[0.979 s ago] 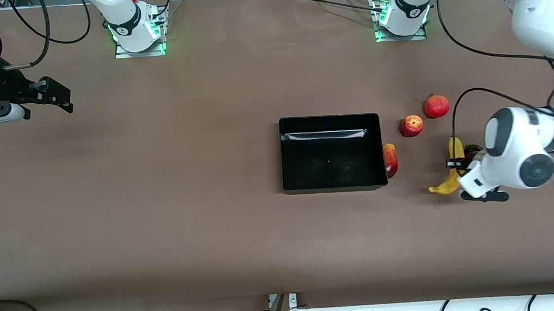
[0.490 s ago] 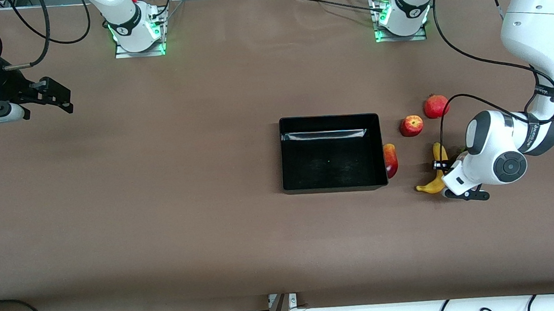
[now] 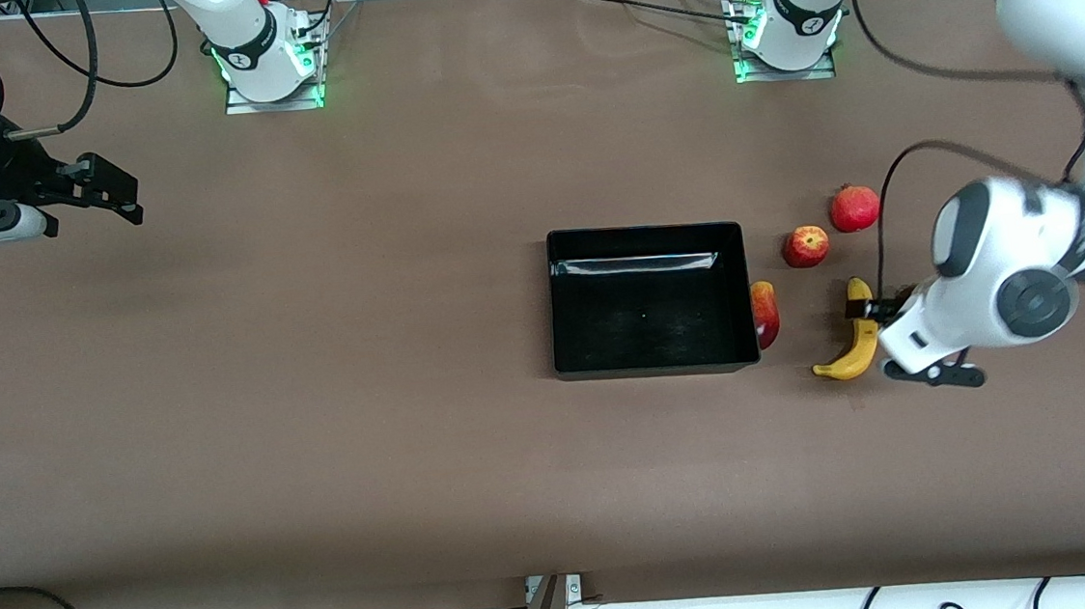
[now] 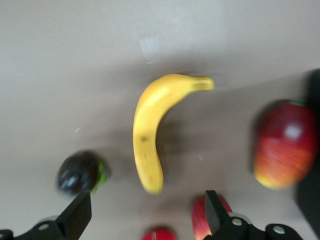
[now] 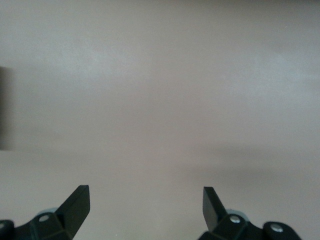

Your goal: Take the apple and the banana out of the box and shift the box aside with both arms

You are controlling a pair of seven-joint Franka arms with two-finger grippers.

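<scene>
The yellow banana (image 3: 851, 343) (image 4: 150, 135) lies on the table, toward the left arm's end from the black box (image 3: 644, 238). My left gripper (image 4: 146, 200) hangs open just above the banana's blunt end and holds nothing. The small red apple (image 3: 806, 246) (image 4: 199, 220) sits farther from the front camera than the banana. The box stands open-topped with nothing inside. My right gripper (image 3: 123, 197) (image 5: 145, 192) waits open over bare table at the right arm's end.
A red and yellow oblong fruit (image 3: 765, 314) (image 4: 282, 150) rests against the box's wall. A round red fruit (image 3: 854, 208) lies beside the apple. A dark round thing with green (image 4: 80, 172) sits under my left wrist. The table's edge (image 3: 566, 601) runs nearest the front camera.
The banana went a little toward the box with my left hand. My left gripper then opened, let it go and drew up. The right arm has not moved.
</scene>
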